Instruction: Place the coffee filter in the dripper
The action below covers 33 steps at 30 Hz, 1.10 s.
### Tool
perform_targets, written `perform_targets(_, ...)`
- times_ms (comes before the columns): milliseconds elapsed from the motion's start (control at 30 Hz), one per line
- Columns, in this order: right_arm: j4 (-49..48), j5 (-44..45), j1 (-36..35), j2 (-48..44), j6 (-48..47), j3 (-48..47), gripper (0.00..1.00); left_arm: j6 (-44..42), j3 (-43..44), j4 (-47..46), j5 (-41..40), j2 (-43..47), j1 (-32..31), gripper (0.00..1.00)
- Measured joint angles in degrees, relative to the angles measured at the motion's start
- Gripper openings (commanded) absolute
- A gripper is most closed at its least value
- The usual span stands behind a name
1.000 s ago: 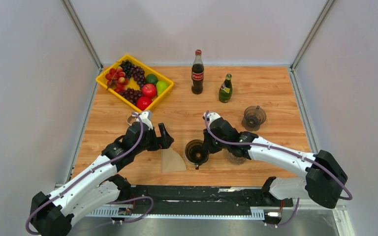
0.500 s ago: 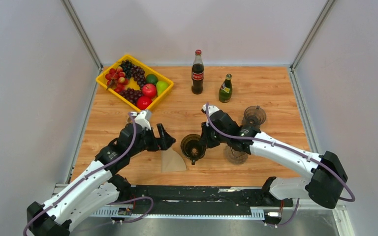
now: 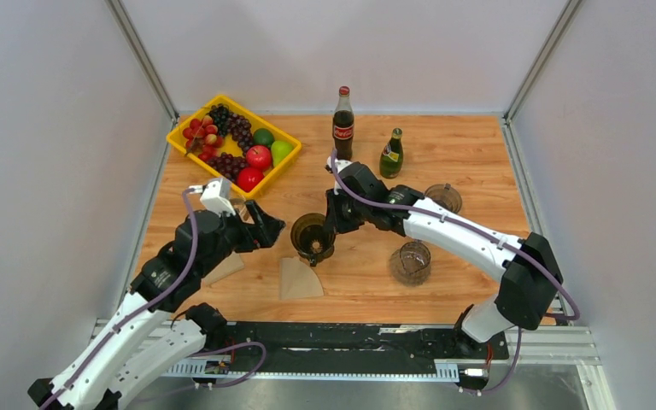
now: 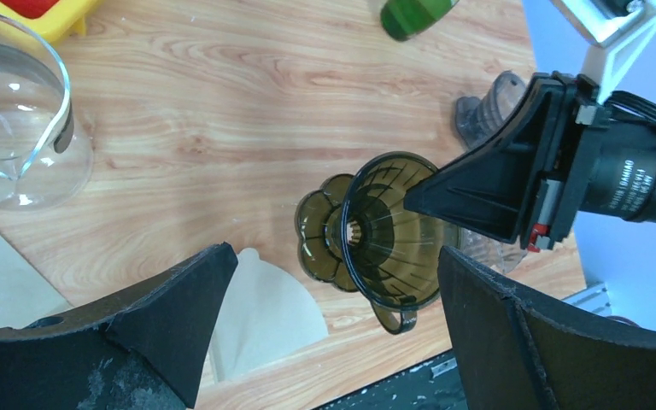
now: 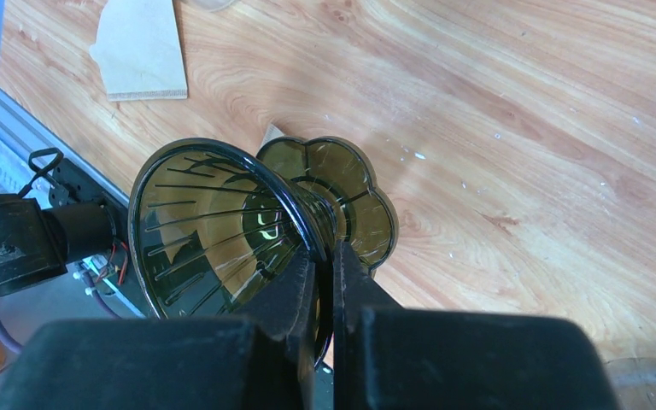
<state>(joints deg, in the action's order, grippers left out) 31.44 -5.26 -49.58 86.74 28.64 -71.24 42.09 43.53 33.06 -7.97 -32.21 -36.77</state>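
Counted: 2 filters (nearer filter (image 3: 299, 280), second filter (image 3: 222, 269) partly hidden by L arm), 2 drippers (one held, one at the back right), 2 bottles (image 3: 342, 125). The nearer filter is laid flat on the counter (image 3: 465, 145), just near-side of the held dripper, rounded edge twd it, long axis approx. near–far. The dripper rim is pinched by the R claw (image 3: 329, 229), mouth up. The L claw (image 3: 265, 229) is spread wide, empty.

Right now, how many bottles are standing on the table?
2: a cola bottle at the back, middle, and a green bottle just to its right, slightly nearer. I see no others.
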Motion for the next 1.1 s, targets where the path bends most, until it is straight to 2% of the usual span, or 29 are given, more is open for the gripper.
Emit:
perform_targets(167, 3.2, -0.9, -0.1, 1.7, -0.3, -3.2, 0.00, -0.9, 3.2, 1.3, 0.7, -8.6, 0.0, 0.92)
perform_targets(300, 4.6, -1.4, -0.3, 2.1, -0.4, -5.2, 0.00, -2.3, 4.2, 1.0, 4.6, -15.7, 0.0, 0.79)
perform_targets(533, 5.9, -1.9, -0.7, 2.2, -0.7, -6.3, 0.00, -2.5, 4.2, -1.1, 9.9, -21.4, 0.0, 0.41)
perform_targets(667, 6.2, -1.9, -0.8, 2.8, -0.9, -7.1, 0.00, -1.8, 4.2, -3.3, 11.7, -22.4, 0.0, 0.09)
perform_targets(700, 6.5, -1.8, -0.7, 2.8, -1.1, -7.3, 0.08, -1.8, 4.1, -3.2, 11.5, -22.6, 0.1, 0.02)
perform_targets(733, 6.8, -1.8, -0.7, 2.9, -1.2, -7.5, 0.25, -1.5, 4.0, -3.3, 11.3, -22.9, 0.2, 0.01)
perform_targets(867, 7.3, -1.0, -0.8, 3.0, -1.6, -7.9, 0.61, -0.9, 4.0, -3.1, 10.0, -23.5, 0.0, 0.00)
perform_targets(967, 6.9, 0.3, -0.8, 2.4, -2.1, -8.4, 0.97, -0.8, 4.5, -0.9, 7.6, -23.5, 0.0, 0.00)
perform_targets(1000, 6.9, 0.9, -0.8, 2.0, -2.0, -8.4, 0.99, -0.7, 5.0, 0.0, 6.2, -23.5, 0.0, 0.00)
perform_targets(1100, 6.9, 4.8, -0.7, -0.5, -2.3, -8.2, 1.00, -0.3, 7.6, 2.7, 2.2, -23.5, 0.0, 0.00)
